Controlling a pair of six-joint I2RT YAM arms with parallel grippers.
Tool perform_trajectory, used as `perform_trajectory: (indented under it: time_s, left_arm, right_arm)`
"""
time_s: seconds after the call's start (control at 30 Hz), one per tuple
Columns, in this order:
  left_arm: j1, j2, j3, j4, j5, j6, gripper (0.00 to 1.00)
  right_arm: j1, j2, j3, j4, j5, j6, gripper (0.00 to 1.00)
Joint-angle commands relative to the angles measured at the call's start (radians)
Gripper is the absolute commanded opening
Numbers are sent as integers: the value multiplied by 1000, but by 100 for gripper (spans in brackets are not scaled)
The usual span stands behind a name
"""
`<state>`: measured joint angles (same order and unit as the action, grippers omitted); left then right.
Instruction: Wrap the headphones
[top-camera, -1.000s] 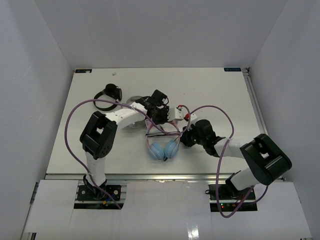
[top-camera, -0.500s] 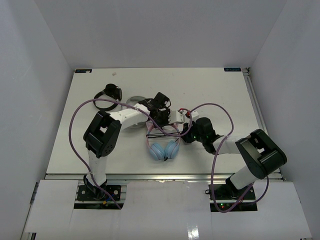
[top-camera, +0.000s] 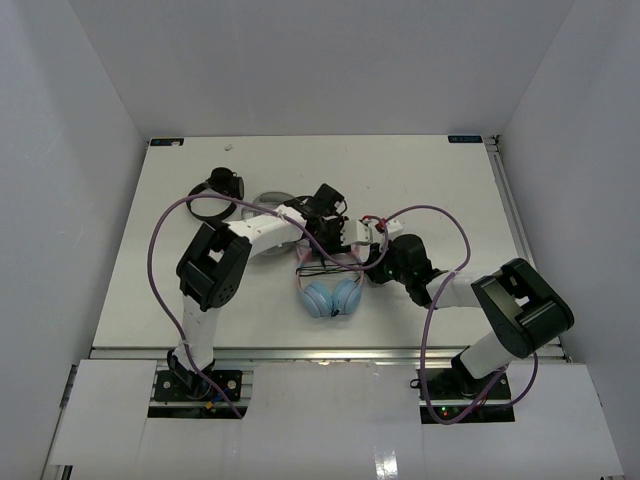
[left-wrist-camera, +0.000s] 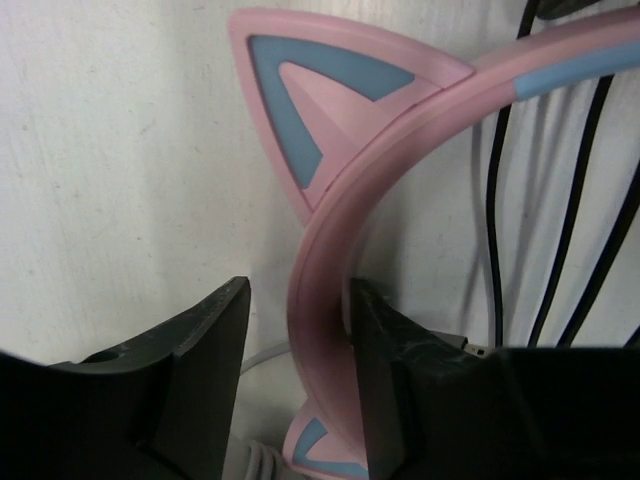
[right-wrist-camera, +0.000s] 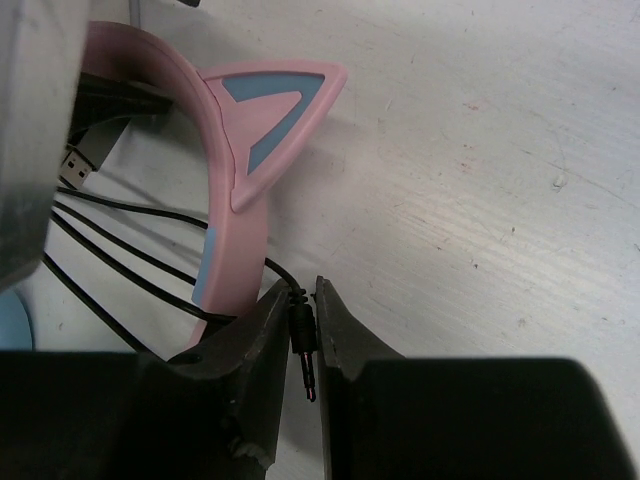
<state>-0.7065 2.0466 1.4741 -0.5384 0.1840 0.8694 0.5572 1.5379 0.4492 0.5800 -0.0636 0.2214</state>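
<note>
We pinch the cable plug (right-wrist-camera: 299, 328) in our right gripper (right-wrist-camera: 300, 300) for winding, left gripper (left-wrist-camera: 298, 305) spread astride the pink headband (left-wrist-camera: 345, 190).

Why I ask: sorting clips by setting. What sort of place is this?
Probably a robot lab test cell: a white table enclosed by white walls, a left arm and right arm bolted at its near edge, headphones laid out.

The left gripper (left-wrist-camera: 300, 300) has its 2 dark fingers (left-wrist-camera: 200, 350) apart, and the pink band of the headphones (left-wrist-camera: 335, 220) runs down between them, close against the finger on the view's right, with a gap to the other. 1 cat ear with a blue inset points up and left. Thin black cable (left-wrist-camera: 495, 230) strands run down the right side over the white table (left-wrist-camera: 120, 150)
</note>
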Motion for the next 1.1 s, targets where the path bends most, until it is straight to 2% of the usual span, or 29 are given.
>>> perform_trajectory:
  time_s: [0.0,0.47,0.53,0.57,0.83,0.93,0.97,1.07]
  left_arm:
    - [-8,1,50,11,-7,-10,57]
    - [-19,30,89,14,-64,-35,60]
    - [-22,32,89,13,-72,-32,80]
    - [-24,33,89,14,-74,-32,82]
    - [-26,29,121,15,-81,-61,83]
    - [-27,26,137,18,-99,-89,90]
    - [-27,24,140,17,-109,-94,98]
    - [-26,21,146,25,-127,-121,98]
  right_arm:
    - [-8,16,-15,-84,64,3,23]
    - [-10,28,9,-134,169,39,28]
    - [-11,44,22,-148,180,41,29]
    - [-11,47,25,-152,182,43,29]
    - [-11,43,23,-153,186,62,31]
    - [-11,39,19,-153,185,72,32]
    - [-11,38,17,-152,183,73,32]
    - [-11,40,16,-154,182,80,32]
